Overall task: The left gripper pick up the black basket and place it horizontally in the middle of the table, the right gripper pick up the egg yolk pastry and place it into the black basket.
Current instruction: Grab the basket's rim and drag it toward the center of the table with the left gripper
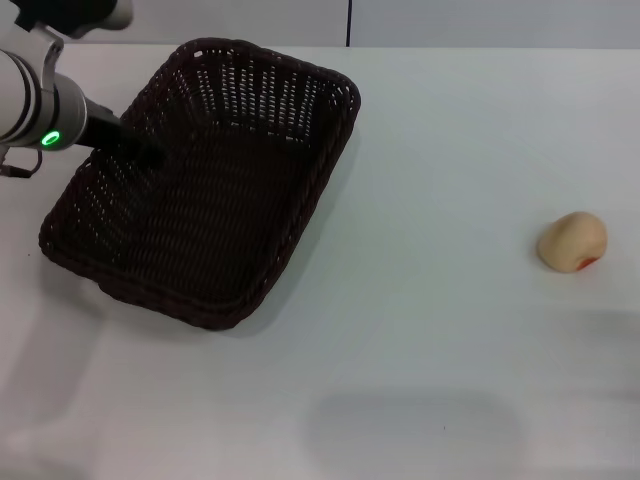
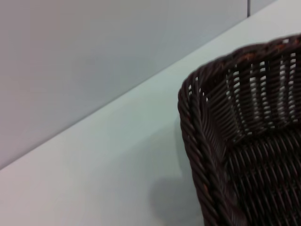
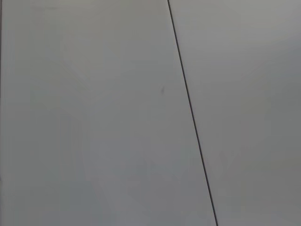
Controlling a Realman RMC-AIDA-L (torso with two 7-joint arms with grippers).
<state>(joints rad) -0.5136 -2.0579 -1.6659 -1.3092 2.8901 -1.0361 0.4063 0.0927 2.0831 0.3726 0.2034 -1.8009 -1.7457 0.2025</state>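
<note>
Black basket (image 1: 205,185) sits on the white desk (image 1: 440,180), left of centre, skewed at an angle, long axis running diagonally. Left gripper (image 1: 135,145) reaches in from the left, over the basket's left rim, dark against the weave; cannot tell how far open it is or whether it has hold of the rim. Green light on on the arm. Egg yolk pastry (image 1: 572,241) lies well apart, far right of the desk, red mark facing the near edge. Right gripper out of sight.

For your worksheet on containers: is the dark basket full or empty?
Empty. The basket shows bare woven floor; the pastry lies apart on the table. The left gripper reaches over its rim.
</note>
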